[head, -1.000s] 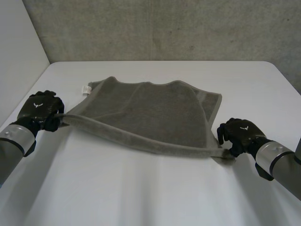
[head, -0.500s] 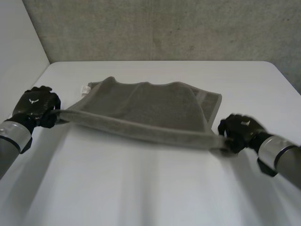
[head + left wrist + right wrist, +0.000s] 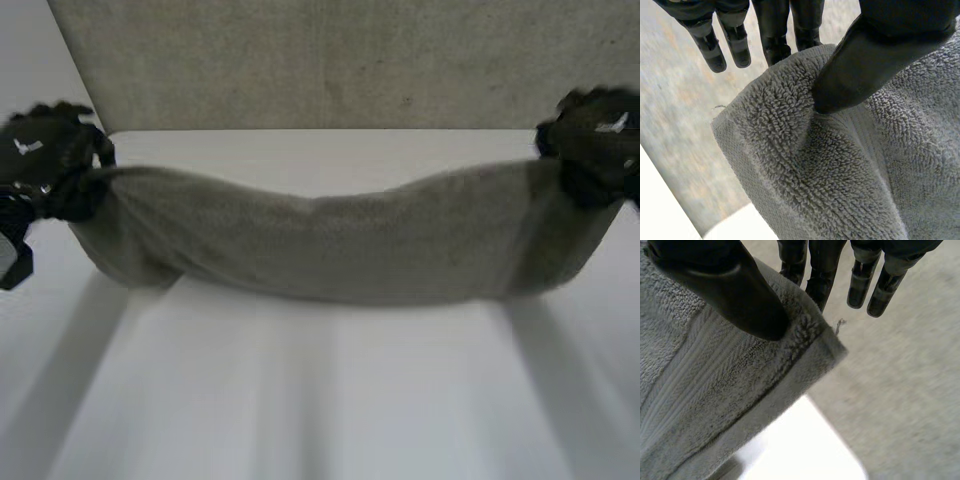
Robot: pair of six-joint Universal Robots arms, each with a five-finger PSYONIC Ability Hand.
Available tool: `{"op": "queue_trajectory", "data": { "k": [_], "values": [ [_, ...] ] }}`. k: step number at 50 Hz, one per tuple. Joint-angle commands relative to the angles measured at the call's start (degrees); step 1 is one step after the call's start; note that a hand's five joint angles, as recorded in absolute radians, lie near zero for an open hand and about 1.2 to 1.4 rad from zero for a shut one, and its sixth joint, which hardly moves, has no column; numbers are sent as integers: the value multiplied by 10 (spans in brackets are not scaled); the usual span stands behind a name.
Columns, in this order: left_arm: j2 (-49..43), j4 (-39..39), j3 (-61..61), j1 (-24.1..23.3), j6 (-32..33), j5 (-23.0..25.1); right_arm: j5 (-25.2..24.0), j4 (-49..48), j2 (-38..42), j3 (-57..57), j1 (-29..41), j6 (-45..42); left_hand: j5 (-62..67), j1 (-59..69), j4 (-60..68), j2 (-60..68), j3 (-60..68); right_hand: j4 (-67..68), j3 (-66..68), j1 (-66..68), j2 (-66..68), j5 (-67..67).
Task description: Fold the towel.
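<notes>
A grey terry towel (image 3: 330, 240) hangs in the air above the white table (image 3: 330, 400), stretched between both hands and sagging in the middle. My left hand (image 3: 45, 160) pinches the towel's left corner (image 3: 790, 115) between thumb (image 3: 865, 65) and fingers. My right hand (image 3: 595, 140) pinches the right corner (image 3: 805, 335) the same way, thumb (image 3: 730, 290) pressed on the woven band. Both hands are raised high, near the level of the table's far edge in the head view.
A grey concrete wall (image 3: 330, 60) stands behind the table. A lighter wall (image 3: 25, 60) rises at the far left. The table's front part (image 3: 300, 430) lies bare below the hanging towel.
Both hands have risen and moved apart, lifting the towel off the table. It lay partly flat before; now it hangs stretched between the two held corners.
</notes>
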Motion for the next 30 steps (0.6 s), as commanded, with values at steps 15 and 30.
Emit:
{"op": "queue_trajectory", "data": {
  "k": [15,30],
  "values": [
    [-282,-5,130,-38,73,-9,1,-4,204,-38,14,-67,34,51,-38,28,-33,-44,-30,31,42,29],
    [-433,-30,323,-71,76,-26,7,-33,348,-165,18,-59,34,51,-38,28,-33,-44,-30,31,42,29]
  ]
}}
